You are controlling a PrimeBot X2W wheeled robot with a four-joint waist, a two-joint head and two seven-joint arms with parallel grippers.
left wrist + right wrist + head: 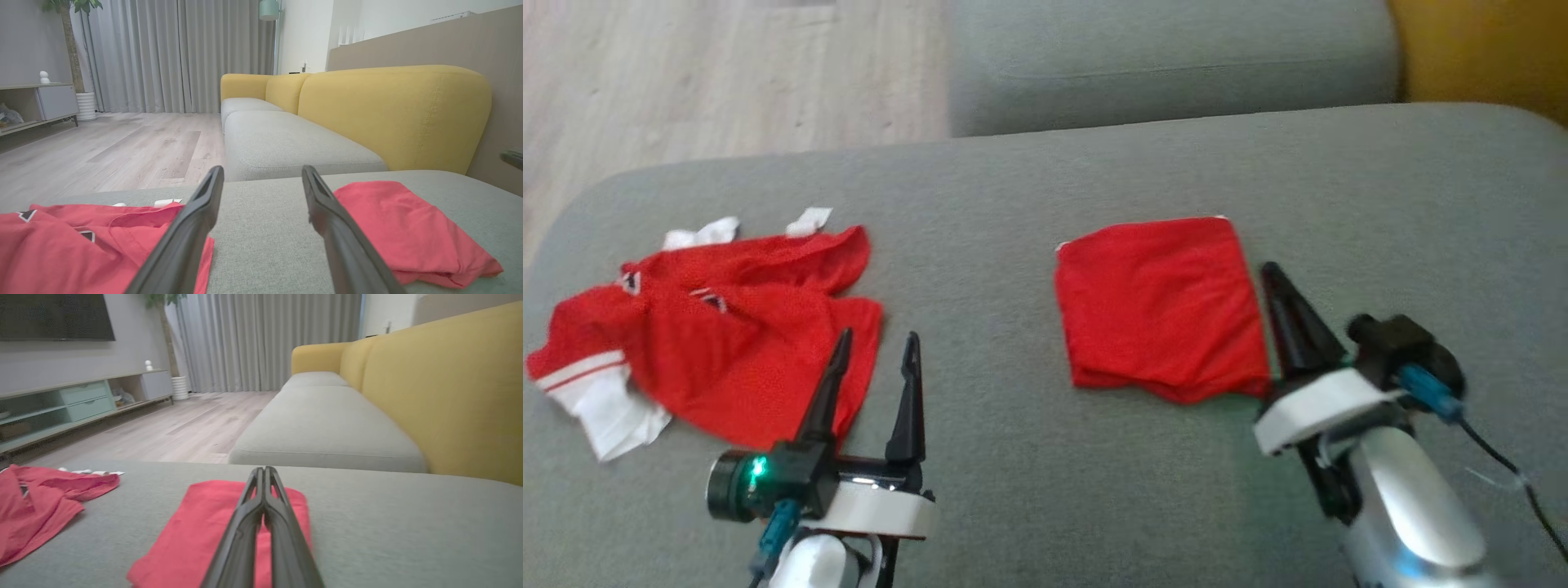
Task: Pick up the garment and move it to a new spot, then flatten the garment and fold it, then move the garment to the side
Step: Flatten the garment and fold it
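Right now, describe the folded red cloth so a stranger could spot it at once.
Start at the wide grey fabric sofa cushion in front of the robot. On its right half, beside the shut right pincer, lies a flat red fabric rectangle. Unlike the crumpled red-and-white jersey on the left, it is neatly folded and squared off.

In the right wrist view, the right pincer covers the middle of the folded garment, which the bottom edge cuts off; the left wrist view's lower left corner crops the crumpled shirt.
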